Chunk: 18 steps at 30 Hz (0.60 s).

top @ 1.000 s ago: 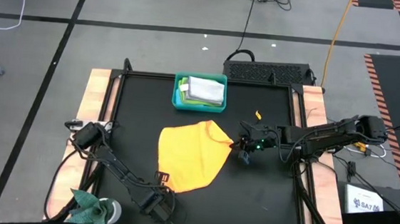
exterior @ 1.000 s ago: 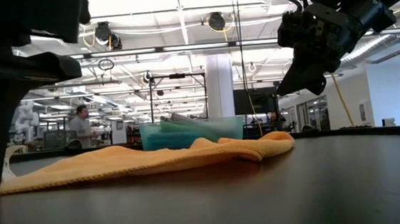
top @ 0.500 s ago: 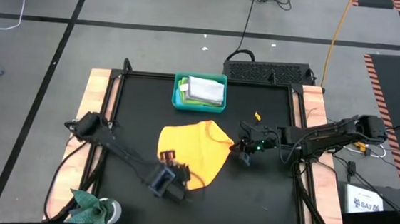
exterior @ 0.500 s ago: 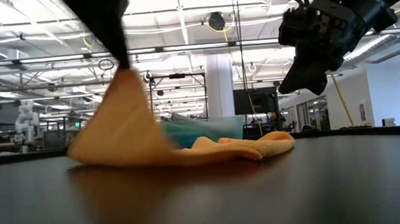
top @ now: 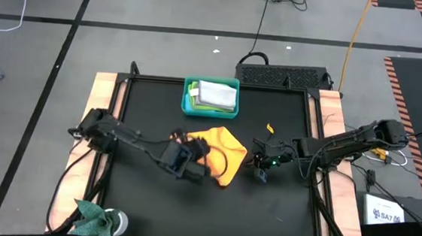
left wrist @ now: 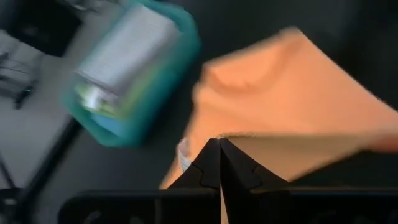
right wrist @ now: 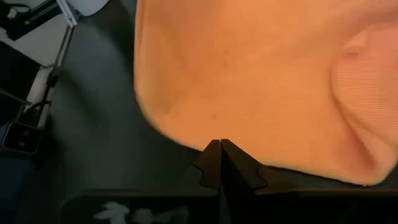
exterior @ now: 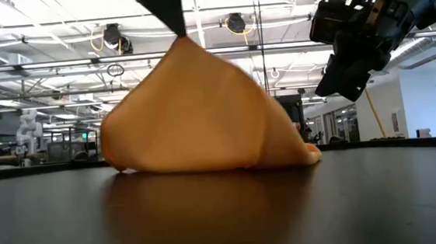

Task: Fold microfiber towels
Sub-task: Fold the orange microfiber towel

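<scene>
The orange-yellow towel lay near the middle of the black surface, just at 6 o'clock of the teal bin holding the other folded cloths. The left claw was clenched on one corner of it, raised off the surface so the cloth hung as a tent in the low view, its far edge resting on the surface. From that claw the rest of the towel lay toward 3 o'clock, and the claw was carrying the pinched corner up and toward 12 o'clock. The right claw hovered above the surface just beside the towel's 3 o'clock edge, clenched and grasping nothing, apart from the cloth.
</scene>
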### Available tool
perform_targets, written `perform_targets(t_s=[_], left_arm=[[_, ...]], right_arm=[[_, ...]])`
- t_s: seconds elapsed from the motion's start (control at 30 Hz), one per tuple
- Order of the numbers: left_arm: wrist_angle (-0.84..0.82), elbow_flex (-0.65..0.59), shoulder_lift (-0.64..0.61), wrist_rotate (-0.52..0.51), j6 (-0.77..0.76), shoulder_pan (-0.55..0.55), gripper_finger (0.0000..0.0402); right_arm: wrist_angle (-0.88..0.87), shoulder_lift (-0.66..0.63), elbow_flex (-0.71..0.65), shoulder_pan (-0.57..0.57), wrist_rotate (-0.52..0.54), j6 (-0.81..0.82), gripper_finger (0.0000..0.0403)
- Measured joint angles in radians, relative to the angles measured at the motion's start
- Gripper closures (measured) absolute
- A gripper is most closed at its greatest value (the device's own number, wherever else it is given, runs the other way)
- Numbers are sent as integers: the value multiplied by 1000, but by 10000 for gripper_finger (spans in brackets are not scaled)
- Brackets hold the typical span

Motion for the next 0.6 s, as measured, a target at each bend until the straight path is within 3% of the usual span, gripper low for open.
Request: perform_targets(t_s=[0.27, 0.6], left_arm=[[-85, 190, 0, -156, 107, 119, 401], [-65, 470, -2, -329, 379, 150, 401]], right_arm=[[1, 0, 0, 19, 3, 26, 403], [58, 0, 0, 19, 0, 29, 403]])
